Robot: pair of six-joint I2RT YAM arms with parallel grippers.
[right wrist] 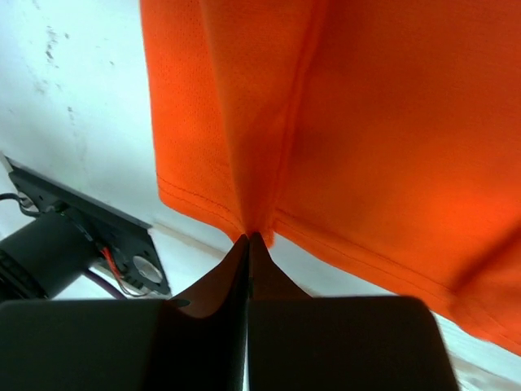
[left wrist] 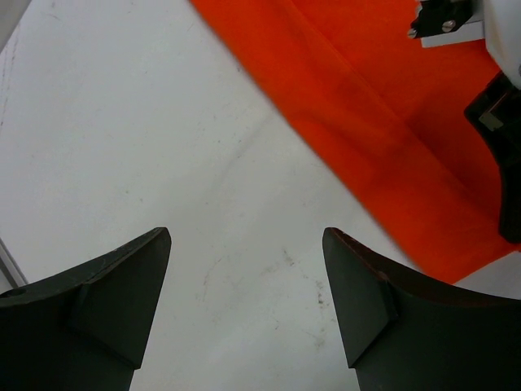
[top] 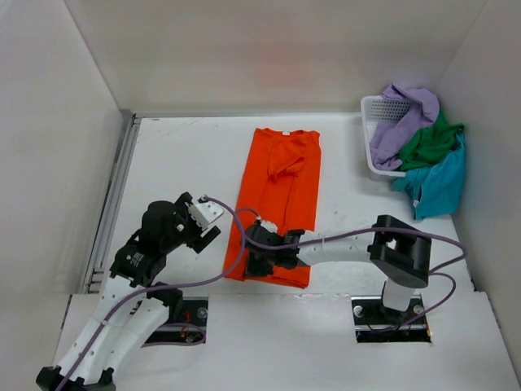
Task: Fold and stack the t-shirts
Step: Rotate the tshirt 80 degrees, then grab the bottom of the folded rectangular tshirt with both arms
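Note:
The orange t-shirt (top: 278, 195) lies flat in the middle of the table, folded into a long strip. My right gripper (top: 256, 262) is at the strip's near left corner. In the right wrist view it (right wrist: 248, 239) is shut on the hem of the orange t-shirt (right wrist: 366, 122), and the cloth puckers at the tips. My left gripper (top: 212, 231) is open and empty just left of the shirt. In the left wrist view it (left wrist: 244, 244) hangs over bare table, with the orange t-shirt (left wrist: 383, 122) at the upper right. The lavender (top: 403, 114), green (top: 430, 140) and teal (top: 440, 183) t-shirts hang from the basket.
A white mesh basket (top: 373, 110) stands at the back right against the right wall, the shirts spilling over its side. White walls close in the table at left, back and right. A metal rail (top: 114, 195) runs along the left edge. The arm base plates sit at the near edge.

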